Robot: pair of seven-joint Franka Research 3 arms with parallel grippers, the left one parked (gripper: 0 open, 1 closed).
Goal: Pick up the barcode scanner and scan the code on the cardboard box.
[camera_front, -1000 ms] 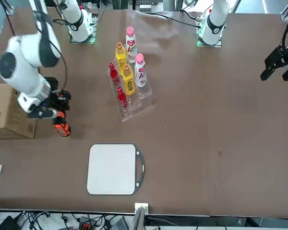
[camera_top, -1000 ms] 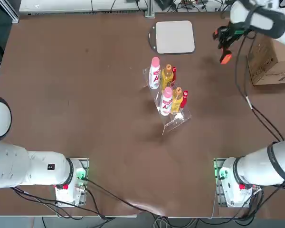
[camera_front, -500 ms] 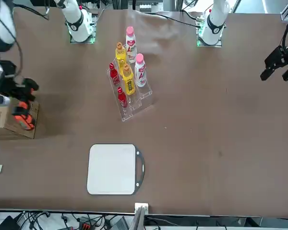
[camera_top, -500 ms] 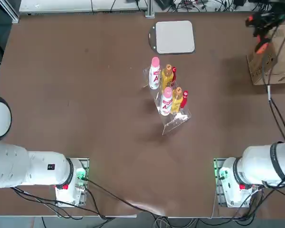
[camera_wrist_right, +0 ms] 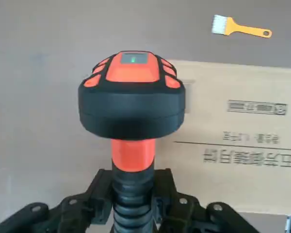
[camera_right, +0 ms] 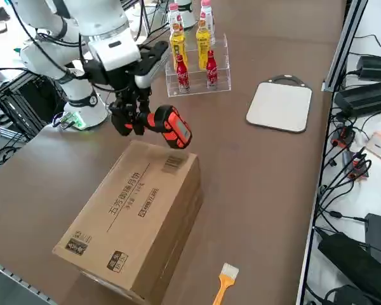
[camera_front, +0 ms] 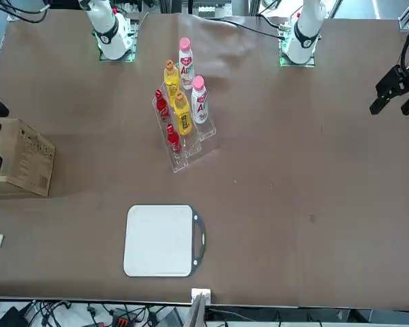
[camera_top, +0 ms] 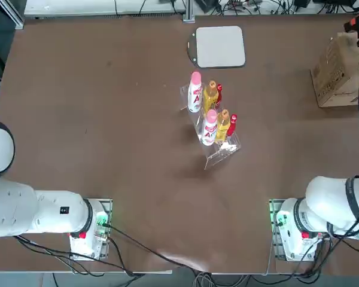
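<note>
1. the right gripper (camera_right: 132, 121) hangs just above the near top edge of the cardboard box (camera_right: 136, 222), its fingers clamped tight on the handle of the barcode scanner (camera_right: 169, 126).
2. in the right side view, the scanner's black and orange head points toward four o'clock, over the box top near a small pale label.
3. from overhead, the cardboard box sits at the table's two o'clock edge.
4. a clear rack of bottles (camera_top: 210, 116) stands near the table centre.
5. a flat grey pad (camera_top: 219, 46) lies at twelve o'clock.
6. a small orange-handled brush (camera_right: 223, 281) lies on the table beside the box.
</note>
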